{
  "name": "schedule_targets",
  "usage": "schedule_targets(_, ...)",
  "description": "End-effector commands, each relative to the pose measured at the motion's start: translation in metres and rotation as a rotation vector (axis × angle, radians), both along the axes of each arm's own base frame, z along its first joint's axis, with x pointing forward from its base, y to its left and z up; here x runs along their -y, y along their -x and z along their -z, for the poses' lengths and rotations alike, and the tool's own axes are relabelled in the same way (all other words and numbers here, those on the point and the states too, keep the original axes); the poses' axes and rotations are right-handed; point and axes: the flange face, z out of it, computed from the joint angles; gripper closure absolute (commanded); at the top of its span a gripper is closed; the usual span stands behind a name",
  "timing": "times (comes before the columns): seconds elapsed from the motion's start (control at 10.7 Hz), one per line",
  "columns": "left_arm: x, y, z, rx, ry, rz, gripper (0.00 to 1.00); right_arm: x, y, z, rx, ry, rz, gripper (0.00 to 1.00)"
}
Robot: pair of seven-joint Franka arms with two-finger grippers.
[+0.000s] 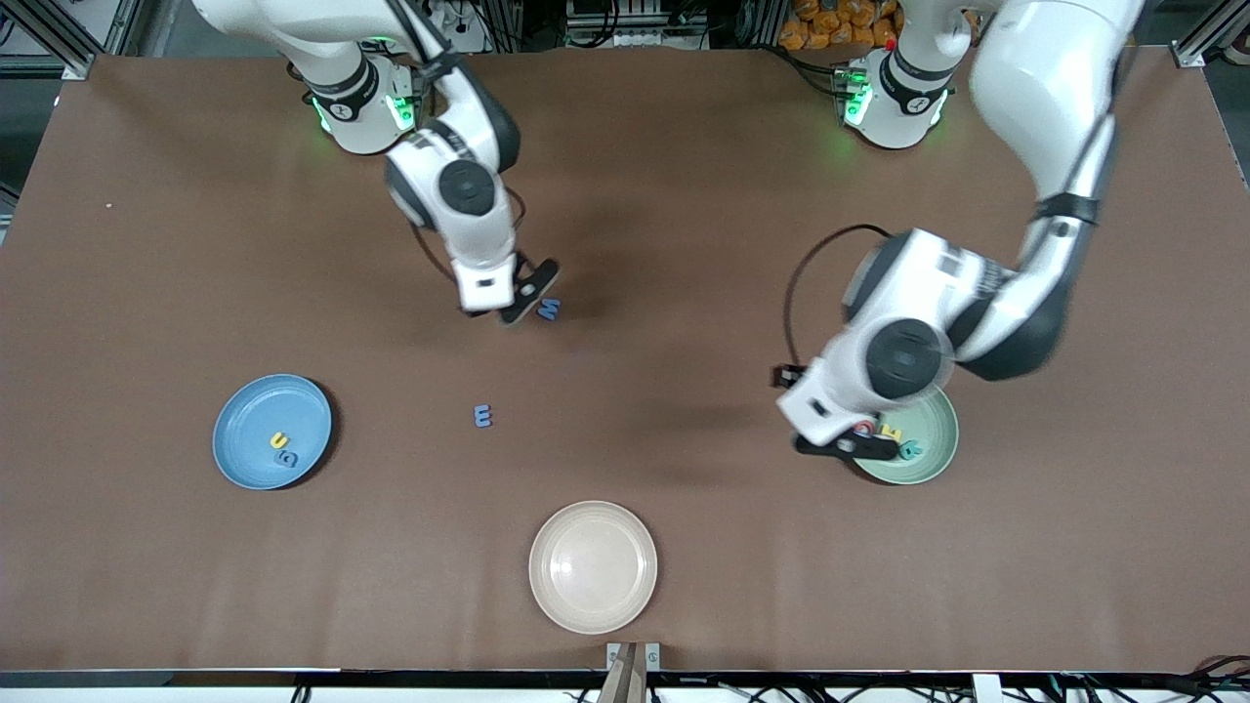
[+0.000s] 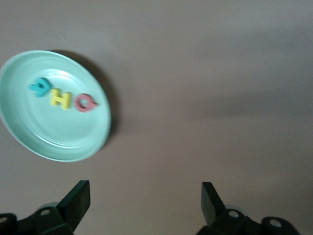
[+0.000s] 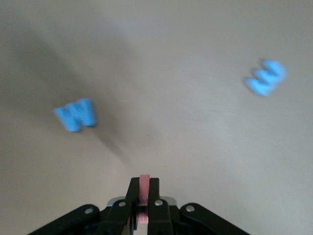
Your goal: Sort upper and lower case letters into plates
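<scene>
Red shows between the closed fingers of the right gripper (image 3: 143, 196): it holds a small red letter (image 3: 143, 188) up over the brown table (image 1: 684, 244), just beside a blue letter (image 1: 550, 310). Another blue letter (image 1: 482, 416) lies nearer to the front camera than that one. The mint green plate (image 2: 54, 142) has a teal, a yellow and a red piece in it. The left gripper (image 2: 145, 205) hangs over the table beside this plate, jaws wide apart and empty. The sky blue plate (image 1: 244, 459), toward the right arm's end, carries two letters.
</scene>
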Motion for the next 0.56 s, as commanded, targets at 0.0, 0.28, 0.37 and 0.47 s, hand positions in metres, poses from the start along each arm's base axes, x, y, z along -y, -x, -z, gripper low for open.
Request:
schedule_targets(0.0, 0.075, 0.035, 0.007, 0.038, 0.035, 0.059, 0.00, 0.093, -0.055, -0.007, 0.007, -0.001, 0.139, 1.00)
schedule_targets(0.28, 0.172, 0.090, 0.028, 0.113, 0.100, 0.148, 0.00, 0.195, -0.104, -0.004, 0.028, -0.013, 0.333, 1.00)
schedule_targets(0.37, 0.189, 0.100, 0.039, 0.120, 0.119, 0.159, 0.00, 0.216, -0.119, -0.005, 0.047, -0.007, 0.356, 1.00)
schedule_targets(0.47, 0.208, 0.111, 0.045, 0.136, 0.154, 0.179, 0.00, 0.242, -0.133, 0.000, 0.061, 0.016, 0.369, 1.00)
